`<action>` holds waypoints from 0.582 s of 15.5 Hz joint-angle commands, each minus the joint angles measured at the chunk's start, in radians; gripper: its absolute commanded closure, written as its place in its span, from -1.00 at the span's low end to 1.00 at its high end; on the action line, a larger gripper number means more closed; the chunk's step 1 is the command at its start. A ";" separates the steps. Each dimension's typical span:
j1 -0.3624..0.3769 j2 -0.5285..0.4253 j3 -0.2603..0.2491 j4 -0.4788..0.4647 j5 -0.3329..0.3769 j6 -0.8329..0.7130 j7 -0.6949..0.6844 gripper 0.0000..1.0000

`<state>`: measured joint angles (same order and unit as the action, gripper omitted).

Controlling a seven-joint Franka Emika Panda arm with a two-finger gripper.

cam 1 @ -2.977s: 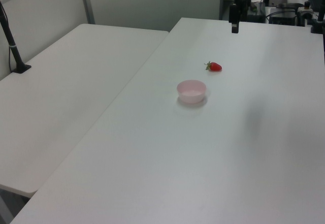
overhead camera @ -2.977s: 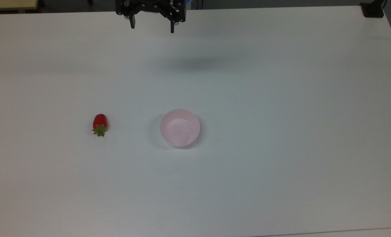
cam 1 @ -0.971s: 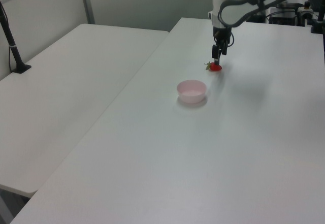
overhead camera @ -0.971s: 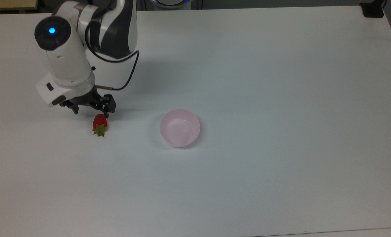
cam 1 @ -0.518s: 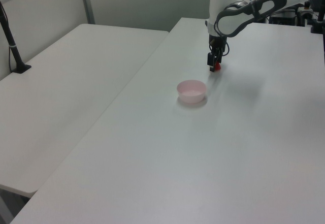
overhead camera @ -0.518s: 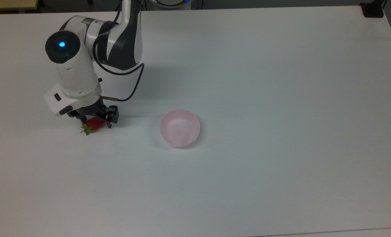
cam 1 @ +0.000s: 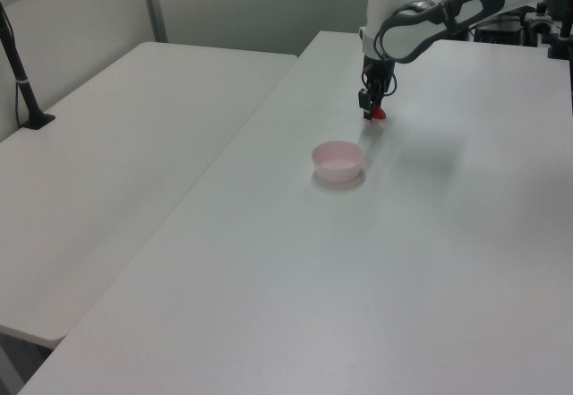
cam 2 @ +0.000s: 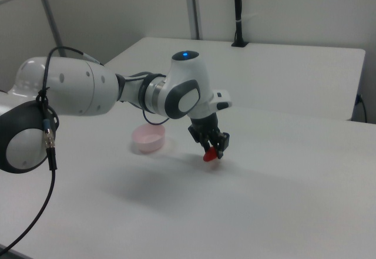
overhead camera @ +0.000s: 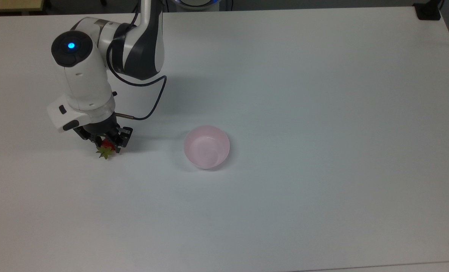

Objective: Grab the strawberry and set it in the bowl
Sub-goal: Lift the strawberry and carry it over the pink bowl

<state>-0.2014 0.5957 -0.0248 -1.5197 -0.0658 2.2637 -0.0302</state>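
Observation:
The strawberry point(overhead camera: 106, 146) is small and red, with its green cap pointing toward the top view's bottom. It sits between the black fingers of my gripper point(overhead camera: 106, 143), which is shut on it. In the right view the strawberry point(cam 2: 210, 155) hangs from the gripper point(cam 2: 212, 148) a little above the white table. In the left view the gripper point(cam 1: 371, 112) holds the strawberry point(cam 1: 379, 114) just beyond the bowl. The pale pink bowl point(overhead camera: 206, 147) stands empty to the top view's right of the gripper, seen as the bowl point(cam 1: 337, 159) and the bowl point(cam 2: 148, 138) elsewhere.
My white arm point(overhead camera: 84, 75) reaches down from the top view's upper left. A black clamp base point(overhead camera: 428, 11) sits at the table's far right corner. A second white table point(cam 1: 134, 144) adjoins on the left view's left, with a black post point(cam 1: 22, 81) on it.
The gripper came down from the table's far edge onto the strawberry, which was nudged and turned. The fingers then shut on it and raised it slightly. The bowl stayed put.

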 commanded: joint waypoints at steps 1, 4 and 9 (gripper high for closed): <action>0.057 -0.083 0.019 -0.014 -0.005 -0.100 0.013 0.47; 0.147 -0.115 0.019 -0.002 0.004 -0.165 0.024 0.46; 0.249 -0.116 0.019 -0.002 0.001 -0.171 0.176 0.46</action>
<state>-0.0019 0.4887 0.0048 -1.5011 -0.0631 2.1010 0.0800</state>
